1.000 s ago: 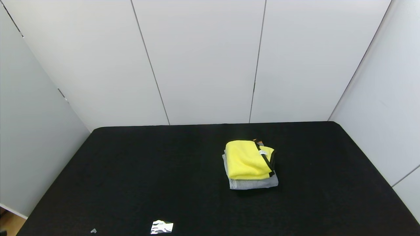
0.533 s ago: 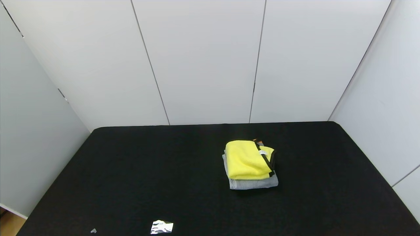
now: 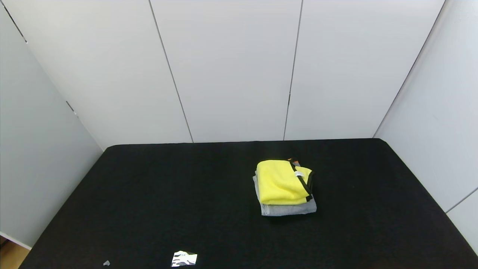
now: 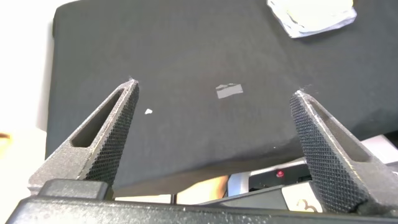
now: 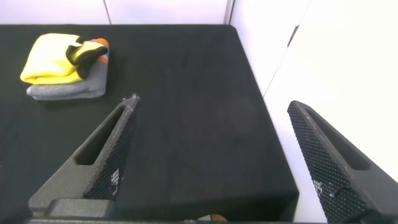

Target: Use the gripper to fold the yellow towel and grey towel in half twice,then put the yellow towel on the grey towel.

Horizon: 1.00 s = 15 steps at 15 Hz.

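The folded yellow towel [image 3: 282, 182] with dark trim and a small white tag lies on top of the folded grey towel [image 3: 287, 208] on the black table [image 3: 149, 205], right of centre. The stack also shows in the right wrist view, yellow towel [image 5: 50, 59] on grey towel [image 5: 68, 87], and at the far edge of the left wrist view [image 4: 311, 15]. My left gripper [image 4: 214, 96] is open and empty, back beyond the table's near edge. My right gripper [image 5: 211, 106] is open and empty, back at the table's near right corner. Neither gripper shows in the head view.
A small silver scrap [image 3: 183, 258] and a tiny white fleck [image 3: 106, 263] lie near the table's front edge; both show in the left wrist view, scrap [image 4: 229, 91] and fleck [image 4: 148, 112]. White wall panels [image 3: 231, 71] enclose the back and sides.
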Available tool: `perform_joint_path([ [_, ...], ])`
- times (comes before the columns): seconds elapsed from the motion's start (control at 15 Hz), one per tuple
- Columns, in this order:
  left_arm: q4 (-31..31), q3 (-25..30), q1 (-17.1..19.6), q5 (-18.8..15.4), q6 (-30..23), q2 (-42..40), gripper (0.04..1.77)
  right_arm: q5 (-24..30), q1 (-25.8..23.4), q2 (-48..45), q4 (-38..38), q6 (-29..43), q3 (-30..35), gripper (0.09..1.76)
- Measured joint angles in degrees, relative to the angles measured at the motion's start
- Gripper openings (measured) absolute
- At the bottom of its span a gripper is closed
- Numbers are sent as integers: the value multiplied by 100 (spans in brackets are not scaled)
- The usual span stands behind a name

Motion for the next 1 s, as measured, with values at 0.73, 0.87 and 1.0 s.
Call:
perform_joint_path([
  [0.73,-1026,1100,-238,118,-134,-1204,172,218,23,-603,-1134,-22,948,170],
  [0.87,-1721,1582,-240,586,-534,-1342,172,345,21,-606,-1451,-35,1204,170],
  [1.0,-2280,2009,-240,816,-668,-1414,172,462,20,-606,-1530,-46,1353,170],
])
